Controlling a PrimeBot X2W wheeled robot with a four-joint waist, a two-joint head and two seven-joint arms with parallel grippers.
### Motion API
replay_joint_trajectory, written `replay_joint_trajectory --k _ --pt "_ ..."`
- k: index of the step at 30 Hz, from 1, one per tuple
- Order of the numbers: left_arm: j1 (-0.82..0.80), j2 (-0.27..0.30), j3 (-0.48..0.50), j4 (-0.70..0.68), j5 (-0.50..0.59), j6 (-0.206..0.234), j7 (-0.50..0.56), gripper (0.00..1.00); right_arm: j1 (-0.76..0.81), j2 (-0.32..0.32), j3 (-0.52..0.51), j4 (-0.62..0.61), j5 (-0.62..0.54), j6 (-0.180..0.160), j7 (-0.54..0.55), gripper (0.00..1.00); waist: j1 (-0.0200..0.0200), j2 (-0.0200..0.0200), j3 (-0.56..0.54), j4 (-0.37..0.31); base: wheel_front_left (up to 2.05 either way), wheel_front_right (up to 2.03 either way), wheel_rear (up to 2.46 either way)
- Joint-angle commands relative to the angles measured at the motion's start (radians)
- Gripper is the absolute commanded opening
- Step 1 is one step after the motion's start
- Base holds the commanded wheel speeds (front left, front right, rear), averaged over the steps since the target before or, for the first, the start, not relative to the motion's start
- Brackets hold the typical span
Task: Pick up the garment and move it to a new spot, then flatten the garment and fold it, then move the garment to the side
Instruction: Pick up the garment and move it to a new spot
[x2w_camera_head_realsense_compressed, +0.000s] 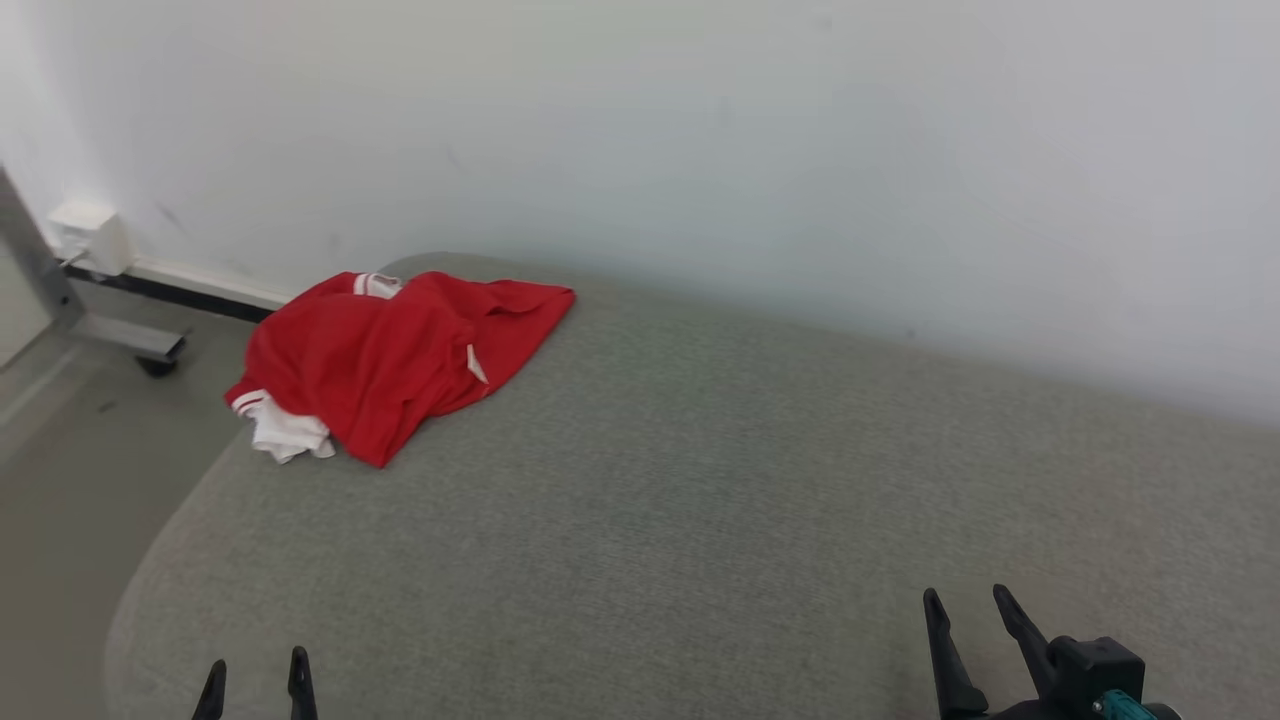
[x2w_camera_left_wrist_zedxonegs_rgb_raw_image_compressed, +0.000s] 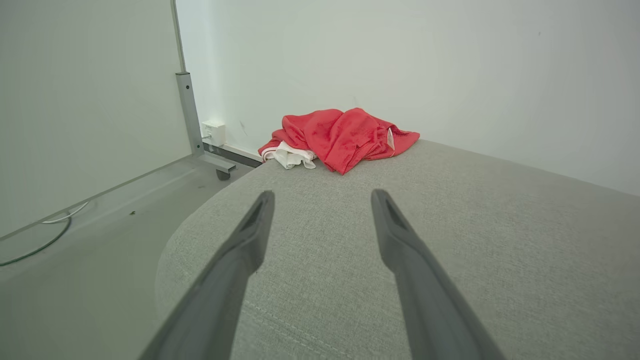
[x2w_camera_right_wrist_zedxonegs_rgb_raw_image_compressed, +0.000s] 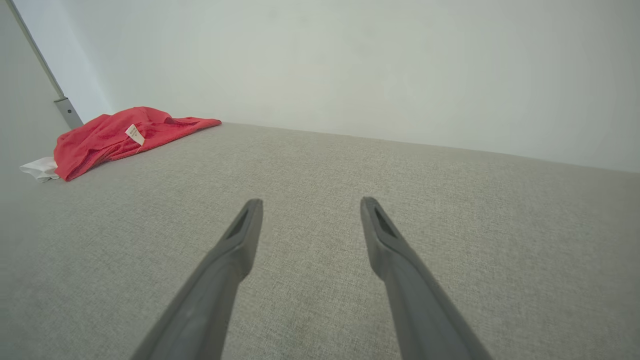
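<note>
A crumpled red garment with white trim lies in a heap at the far left corner of the grey fabric surface. The left wrist view has the garment straight ahead, and the right wrist view has the garment at its far left. My left gripper is at the bottom left, open and empty, well short of the heap. My right gripper is at the bottom right, open and empty, far from the garment. The left fingers and right fingers hover just over the bare fabric.
A white wall runs along the back edge of the surface. To the left the surface's rounded edge drops to the floor, where a metal frame leg with a caster and a white wall box stand.
</note>
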Motion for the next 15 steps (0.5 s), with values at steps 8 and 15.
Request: replay_joint_trajectory --k 8,15 --pt "0.012 0.007 0.018 0.002 -0.002 -0.006 -0.003 1.00 -0.014 0.008 0.017 0.015 0.009 -0.003 -0.007 1.00 0.0000 0.0000 -0.008 0.086 0.00 0.00 0.00" --pt "0.011 0.004 0.023 -0.004 -0.002 -0.006 -0.003 1.00 -0.007 0.011 0.022 0.015 0.006 -0.003 -0.009 1.00 0.0000 0.0000 -0.003 0.088 0.00 0.00 0.00"
